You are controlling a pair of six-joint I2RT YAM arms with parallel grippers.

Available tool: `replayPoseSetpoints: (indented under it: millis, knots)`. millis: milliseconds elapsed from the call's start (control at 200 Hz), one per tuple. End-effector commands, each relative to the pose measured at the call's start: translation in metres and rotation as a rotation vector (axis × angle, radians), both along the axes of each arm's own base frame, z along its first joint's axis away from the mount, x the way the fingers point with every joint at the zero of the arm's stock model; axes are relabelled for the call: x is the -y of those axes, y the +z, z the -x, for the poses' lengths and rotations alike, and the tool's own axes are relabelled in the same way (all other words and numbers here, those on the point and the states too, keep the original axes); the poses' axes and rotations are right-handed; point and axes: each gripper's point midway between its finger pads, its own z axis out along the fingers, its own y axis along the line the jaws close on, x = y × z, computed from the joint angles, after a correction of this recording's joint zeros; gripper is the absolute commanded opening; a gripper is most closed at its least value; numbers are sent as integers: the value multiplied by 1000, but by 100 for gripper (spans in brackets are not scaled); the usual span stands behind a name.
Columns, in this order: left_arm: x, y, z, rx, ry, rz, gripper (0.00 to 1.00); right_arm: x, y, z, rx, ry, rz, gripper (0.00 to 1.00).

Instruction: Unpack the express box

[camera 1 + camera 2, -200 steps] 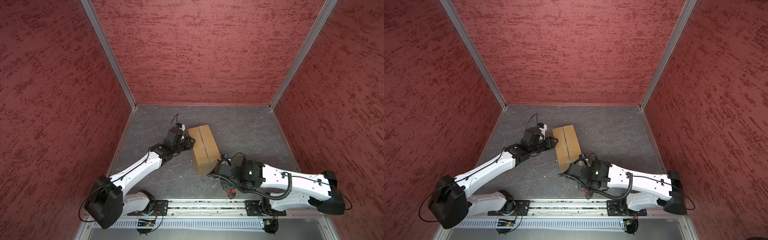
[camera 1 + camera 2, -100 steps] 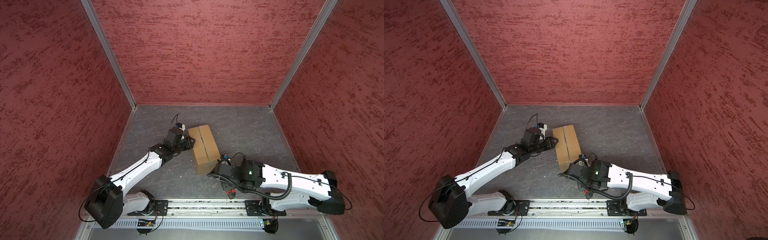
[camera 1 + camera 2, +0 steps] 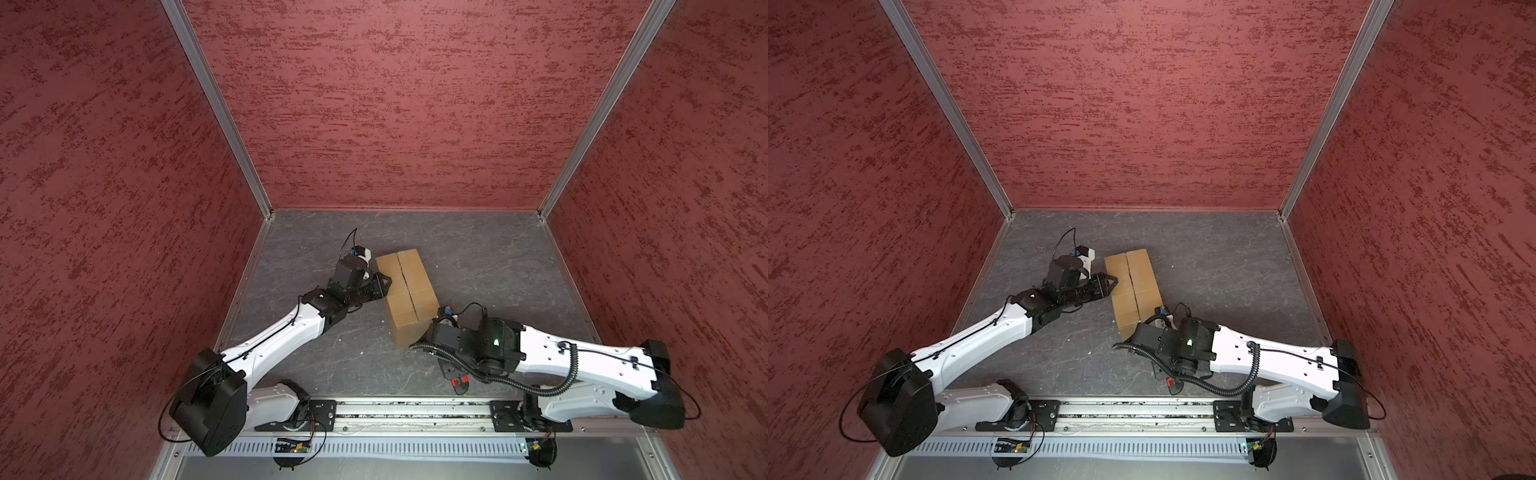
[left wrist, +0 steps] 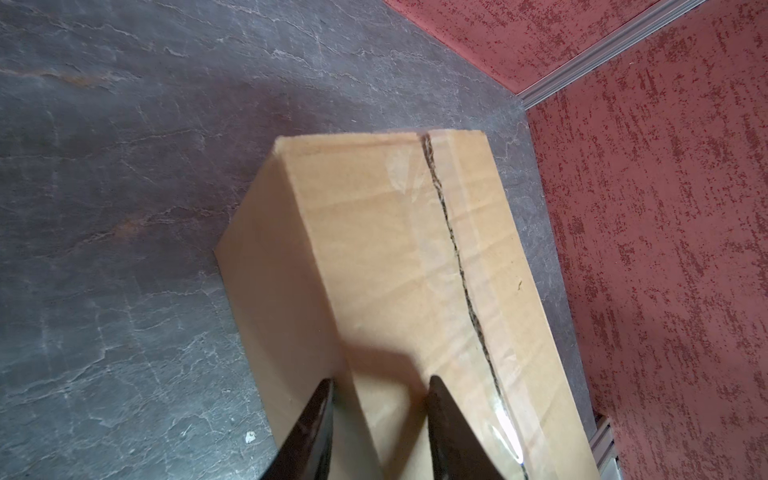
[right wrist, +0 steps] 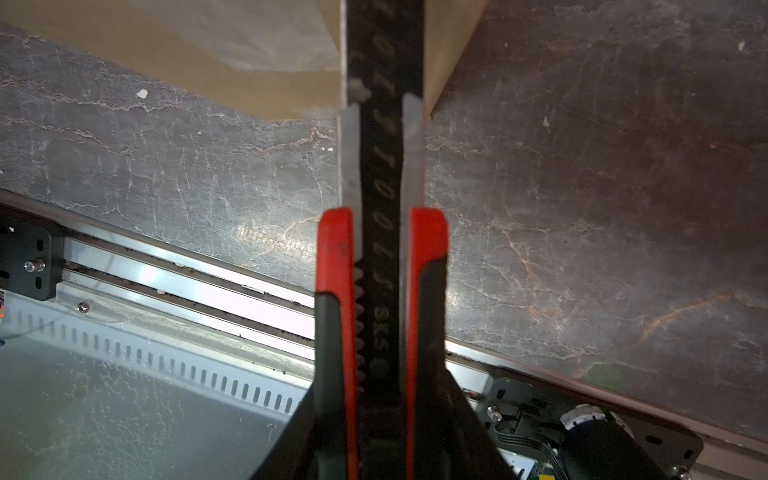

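Note:
The express box (image 3: 407,291) (image 3: 1133,286), a plain brown carton, lies closed on the grey floor. Clear tape runs along its centre seam (image 4: 457,257), which shows as a ragged dark slit. My left gripper (image 3: 384,282) (image 3: 1111,281) (image 4: 380,380) is open. It straddles the box's left long top edge, with one fingertip by the side wall and one over the top flap. My right gripper (image 5: 380,415) sits low under its arm, shut on a red-and-black utility knife (image 5: 380,249) (image 3: 459,379). The knife's black blade reaches past the near bottom corner of the box (image 5: 208,50).
Red textured walls close the cell on three sides, with aluminium posts in the back corners. The arms' metal base rail (image 3: 395,409) (image 5: 187,286) runs along the front edge, just in front of the right gripper. Small white specks (image 4: 249,436) lie on the floor.

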Motion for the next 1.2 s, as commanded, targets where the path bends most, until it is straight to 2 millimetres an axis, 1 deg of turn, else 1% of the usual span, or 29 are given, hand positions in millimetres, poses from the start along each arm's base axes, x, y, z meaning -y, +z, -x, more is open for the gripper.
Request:
replayPoseSetpoints:
  millis: [0, 481, 601, 711, 827, 872, 997, 1062, 1067, 1112, 1117, 1192]
  knots:
    - [4, -7, 3, -12, -11, 1, 37, -11, 11, -10, 33, -1, -42, 4]
    - [13, -9, 7, -17, -32, 12, 37, -19, 13, -20, 46, 12, -51, 5]
    - [13, -4, 4, -5, -36, 5, 37, -18, 11, -21, 38, 9, -47, 4]
    - [11, 10, -3, 23, -41, -2, 37, -16, 11, -21, 36, 5, -46, 5]
    - [5, 30, -18, 65, -42, -15, 38, -16, 11, -21, 35, 0, -50, 4]
    - [3, 41, -25, 88, -44, -19, 38, -16, 10, -21, 33, 1, -49, 5]
    - [1, 65, -50, 141, -63, -53, 38, -16, 10, -21, 30, 1, -50, 4]
    - [4, 73, -67, 164, -85, -78, 38, -16, 10, -20, 29, 0, -51, 4]
    - [4, 71, -69, 160, -87, -84, 38, -16, 10, -20, 29, 0, -50, 4]
    - [7, 75, -84, 171, -102, -109, 38, -16, 10, -21, 31, 0, -54, 4]
    - [7, 72, -85, 166, -104, -115, 38, -16, 10, -21, 30, 0, -53, 4]
    - [15, 70, -113, 166, -136, -150, 38, -17, 10, -21, 31, 2, -54, 4]
